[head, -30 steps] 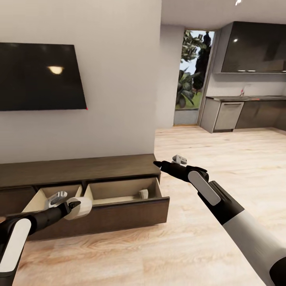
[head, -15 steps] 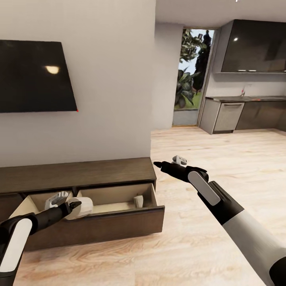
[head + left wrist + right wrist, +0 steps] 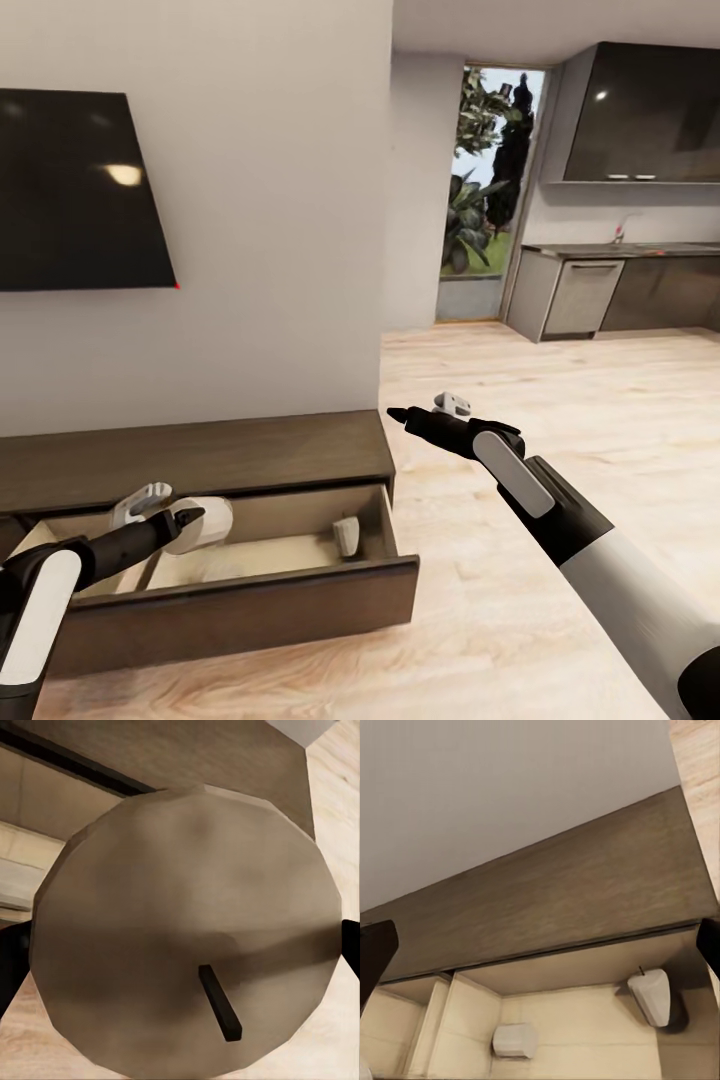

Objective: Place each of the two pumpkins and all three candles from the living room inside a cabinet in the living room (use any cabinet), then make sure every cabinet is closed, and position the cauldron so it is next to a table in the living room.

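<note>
The long dark-brown cabinet (image 3: 200, 455) stands against the wall with a wide drawer (image 3: 250, 600) pulled open. My left gripper (image 3: 187, 516) is shut on a beige candle (image 3: 207, 523), held over the open drawer; its round top and dark wick (image 3: 219, 1003) sit close in the left wrist view. One candle (image 3: 347, 536) stands near the drawer's right end. The right wrist view looks down on that candle (image 3: 651, 996) and another lying candle (image 3: 515, 1040) in the drawer. My right gripper (image 3: 398, 413) hangs open and empty, above and just right of the cabinet's right end.
A dark TV (image 3: 70, 190) hangs on the wall above the cabinet. Past the wall corner, bare wooden floor (image 3: 600, 420) runs right toward grey kitchen cupboards (image 3: 640, 110), a counter unit (image 3: 583, 297) and a glass door with plants (image 3: 480, 180).
The camera has moved: the TV and cabinet have slid left in the picture and the open drawer sits lower and nearer. Both arms keep their pose, the left still gripping the candle.
</note>
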Motion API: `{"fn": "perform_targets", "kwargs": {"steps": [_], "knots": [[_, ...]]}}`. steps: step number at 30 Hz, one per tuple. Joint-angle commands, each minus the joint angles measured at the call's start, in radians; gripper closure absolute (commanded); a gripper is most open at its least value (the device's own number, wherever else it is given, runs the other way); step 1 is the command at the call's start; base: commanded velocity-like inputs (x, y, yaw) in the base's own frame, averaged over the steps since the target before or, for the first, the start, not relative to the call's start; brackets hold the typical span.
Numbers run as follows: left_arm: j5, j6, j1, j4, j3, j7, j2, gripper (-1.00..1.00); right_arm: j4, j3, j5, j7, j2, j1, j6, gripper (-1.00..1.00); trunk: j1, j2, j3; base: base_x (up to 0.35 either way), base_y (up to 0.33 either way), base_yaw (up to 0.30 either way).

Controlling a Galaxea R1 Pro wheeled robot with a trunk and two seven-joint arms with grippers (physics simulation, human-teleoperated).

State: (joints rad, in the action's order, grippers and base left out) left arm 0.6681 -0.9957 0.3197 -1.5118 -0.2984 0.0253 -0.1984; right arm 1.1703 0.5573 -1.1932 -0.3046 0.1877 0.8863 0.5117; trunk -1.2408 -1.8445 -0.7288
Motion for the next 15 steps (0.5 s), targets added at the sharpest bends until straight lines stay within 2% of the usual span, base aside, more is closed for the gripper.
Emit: {"fn": "perform_targets", "kwargs": {"steps": [1,5,12,15], "knots": [[0.009,-0.005,0.001,-0.001,-0.001,0.004,0.0,1.0,0.002,0.003,-0.011,-0.01,0.001,0.001,-0.001,-1.0,0.0,0.0,-0.001,0.327,0.0,0.0],[0.009,-0.004,0.001,0.0,-0.001,0.004,-0.001,1.0,0.002,0.003,-0.011,-0.01,0.001,0.001,-0.001,-1.0,0.0,0.0,-0.001,0.217,-0.01,0.0],[0.008,-0.003,0.001,0.006,-0.001,0.012,0.0,1.0,0.002,0.003,-0.011,-0.01,0.001,0.001,-0.001,-1.0,0.0,0.0,-0.001,0.025,-0.001,0.0],[0.011,-0.003,0.001,0.008,0.001,0.093,0.003,1.0,0.002,0.003,-0.012,-0.01,0.001,0.001,-0.001,-1.0,0.0,0.0,-0.001,0.001,0.0,0.0]]}}
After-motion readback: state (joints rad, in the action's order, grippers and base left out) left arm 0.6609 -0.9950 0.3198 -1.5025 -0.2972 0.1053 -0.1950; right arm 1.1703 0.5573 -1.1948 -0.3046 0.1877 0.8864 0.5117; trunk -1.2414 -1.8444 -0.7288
